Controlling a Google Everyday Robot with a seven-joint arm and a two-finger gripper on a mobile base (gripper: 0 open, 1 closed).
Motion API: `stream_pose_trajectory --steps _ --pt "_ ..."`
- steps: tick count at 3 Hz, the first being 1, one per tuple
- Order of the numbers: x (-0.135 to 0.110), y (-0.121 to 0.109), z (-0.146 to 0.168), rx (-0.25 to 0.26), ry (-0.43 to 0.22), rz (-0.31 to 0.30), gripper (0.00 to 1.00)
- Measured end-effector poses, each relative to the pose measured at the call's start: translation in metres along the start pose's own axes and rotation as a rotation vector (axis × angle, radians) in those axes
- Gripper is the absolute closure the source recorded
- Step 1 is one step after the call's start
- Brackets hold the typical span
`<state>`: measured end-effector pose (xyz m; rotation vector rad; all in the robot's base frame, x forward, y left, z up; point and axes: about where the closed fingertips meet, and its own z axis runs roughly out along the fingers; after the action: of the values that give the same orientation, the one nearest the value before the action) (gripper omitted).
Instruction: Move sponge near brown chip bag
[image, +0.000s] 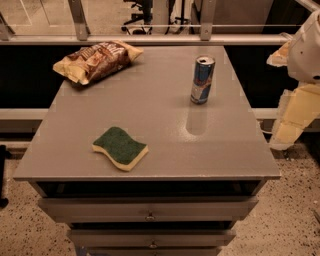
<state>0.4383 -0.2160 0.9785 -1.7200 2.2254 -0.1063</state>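
1. Our end effector (294, 119) hangs beyond the desk's (150, 100) right edge; it is fully open.
2. Reaching across low could topple the can (202, 80).
3. The sponge (120, 147) lies front-left, well apart from the brown chip bag (95, 60).

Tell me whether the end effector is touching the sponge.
Apart. The camera view shows the end effector hanging right of the table; the sponge lies on its front-left part, bare top between them.
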Motion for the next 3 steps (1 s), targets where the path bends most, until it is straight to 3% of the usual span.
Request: stream_pose_trajectory --steps 2,3 --pt "-0.011 0.005 0.01 -0.002 -0.02 0.022 0.0" --pt "-0.041 0.021 0.031 -0.02 -0.077 0.06 0.0"
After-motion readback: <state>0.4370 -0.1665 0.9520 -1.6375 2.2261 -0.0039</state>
